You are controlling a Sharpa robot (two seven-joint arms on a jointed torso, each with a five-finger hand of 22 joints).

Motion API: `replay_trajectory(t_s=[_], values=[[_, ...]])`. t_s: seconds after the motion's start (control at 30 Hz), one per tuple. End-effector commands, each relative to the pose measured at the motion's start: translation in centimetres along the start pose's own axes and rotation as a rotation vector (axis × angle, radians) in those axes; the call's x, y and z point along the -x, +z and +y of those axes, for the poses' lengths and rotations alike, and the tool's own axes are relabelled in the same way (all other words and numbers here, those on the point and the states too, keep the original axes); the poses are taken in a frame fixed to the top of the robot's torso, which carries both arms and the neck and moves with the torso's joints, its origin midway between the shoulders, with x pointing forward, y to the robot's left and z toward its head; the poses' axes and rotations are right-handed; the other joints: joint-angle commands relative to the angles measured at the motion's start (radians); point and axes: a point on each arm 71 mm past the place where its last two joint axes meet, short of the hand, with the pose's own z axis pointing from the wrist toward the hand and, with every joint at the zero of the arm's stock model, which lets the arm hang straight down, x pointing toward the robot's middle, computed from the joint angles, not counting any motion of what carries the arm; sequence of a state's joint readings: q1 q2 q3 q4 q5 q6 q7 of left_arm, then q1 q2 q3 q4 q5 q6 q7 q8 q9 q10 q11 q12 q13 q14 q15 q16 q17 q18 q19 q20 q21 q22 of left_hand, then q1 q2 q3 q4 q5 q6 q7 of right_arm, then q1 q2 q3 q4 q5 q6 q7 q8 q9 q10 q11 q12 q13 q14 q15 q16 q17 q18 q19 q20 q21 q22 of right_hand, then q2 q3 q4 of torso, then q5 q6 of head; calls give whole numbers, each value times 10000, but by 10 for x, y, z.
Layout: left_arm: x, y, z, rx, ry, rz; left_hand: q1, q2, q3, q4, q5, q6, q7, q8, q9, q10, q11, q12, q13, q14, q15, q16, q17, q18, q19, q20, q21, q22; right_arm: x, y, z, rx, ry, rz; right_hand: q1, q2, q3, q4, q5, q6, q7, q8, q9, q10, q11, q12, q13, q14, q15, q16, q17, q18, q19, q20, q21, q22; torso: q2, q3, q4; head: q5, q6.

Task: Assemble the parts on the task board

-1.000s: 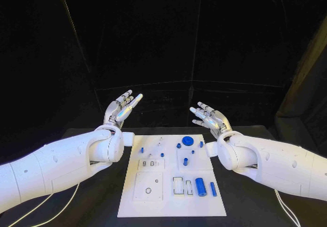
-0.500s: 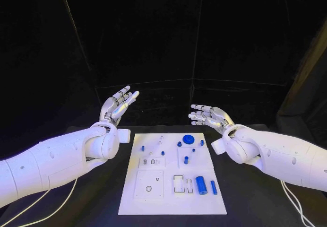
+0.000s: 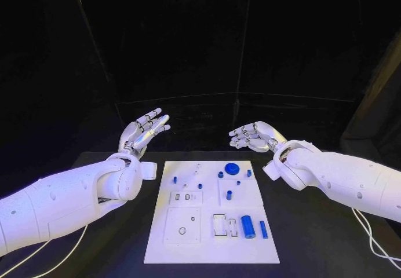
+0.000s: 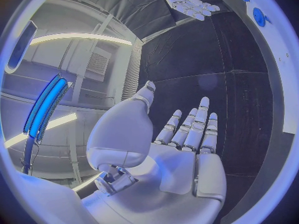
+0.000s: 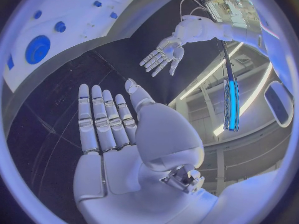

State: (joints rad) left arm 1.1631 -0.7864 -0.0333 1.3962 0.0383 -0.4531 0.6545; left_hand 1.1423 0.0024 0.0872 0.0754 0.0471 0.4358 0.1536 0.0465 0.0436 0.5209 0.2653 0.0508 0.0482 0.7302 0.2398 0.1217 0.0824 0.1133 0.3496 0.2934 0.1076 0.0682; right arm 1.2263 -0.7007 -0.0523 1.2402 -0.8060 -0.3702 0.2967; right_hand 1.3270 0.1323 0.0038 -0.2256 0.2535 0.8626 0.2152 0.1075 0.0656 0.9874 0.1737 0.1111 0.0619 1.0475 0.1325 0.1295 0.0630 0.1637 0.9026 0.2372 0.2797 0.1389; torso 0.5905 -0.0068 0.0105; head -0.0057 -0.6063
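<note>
Hands hang above the table's far edge, beyond the board (image 3: 213, 243). Left hand (image 3: 142, 133) has its fingers spread, palm inward, holding nothing. Right hand (image 3: 255, 137) is empty too, fingers extended and apart. Blue parts (image 3: 247, 226) lie on the board, mid-table, well apart from both hands.

Overall: dim, dark backdrop; white arms and task board (image 3: 213, 214) stand out bright.
Light source: glowing blue-white strips in both wrist views.
Tint: bluish on white surfaces.
Distortion: fisheye circles bend straight edges at the rim.
Focus: head view sharp; wrist rims soft.
</note>
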Motion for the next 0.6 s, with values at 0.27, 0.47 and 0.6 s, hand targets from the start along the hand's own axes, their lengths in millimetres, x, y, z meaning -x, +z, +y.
replay_trajectory(t_s=[0.27,0.47,0.6], values=[[-19,-20,-14,-435,-602,911,237,328,-170,-499,57,2730,1285,441,225,3326,-337,759,194,1689,-472,580,95,531,2873,-40,1212,495,-4,10,19,757,-5564,1614,114,-183,363,-585,-627,1540,-318,-48,8,2022,-677,-266,43,3601,-1055,1247,910,156,1646,-1117,2835,1588,725,-62,201,-246,121],[-29,-30,-13,-288,-933,1193,308,418,-189,-710,59,3740,1176,594,255,3650,-443,837,161,2007,-581,587,54,639,3191,-43,1348,499,-12,14,24,886,-7196,2094,117,-348,445,-580,-838,1627,-382,-245,-2,1927,-715,-510,7,4109,-1176,1670,1535,166,1647,-1240,3764,2198,1020,-108,337,-373,195],[-36,-35,-12,-182,-1141,1411,299,446,-202,-749,59,3865,1170,593,247,3684,-455,828,155,2046,-595,565,35,655,3289,-47,1389,500,-16,17,25,787,-7889,2373,52,-456,482,-561,-862,1602,-453,-366,-1,1743,-732,-502,12,4510,-1250,2070,1963,182,1713,-1283,4304,2537,1181,-144,398,-398,217]])
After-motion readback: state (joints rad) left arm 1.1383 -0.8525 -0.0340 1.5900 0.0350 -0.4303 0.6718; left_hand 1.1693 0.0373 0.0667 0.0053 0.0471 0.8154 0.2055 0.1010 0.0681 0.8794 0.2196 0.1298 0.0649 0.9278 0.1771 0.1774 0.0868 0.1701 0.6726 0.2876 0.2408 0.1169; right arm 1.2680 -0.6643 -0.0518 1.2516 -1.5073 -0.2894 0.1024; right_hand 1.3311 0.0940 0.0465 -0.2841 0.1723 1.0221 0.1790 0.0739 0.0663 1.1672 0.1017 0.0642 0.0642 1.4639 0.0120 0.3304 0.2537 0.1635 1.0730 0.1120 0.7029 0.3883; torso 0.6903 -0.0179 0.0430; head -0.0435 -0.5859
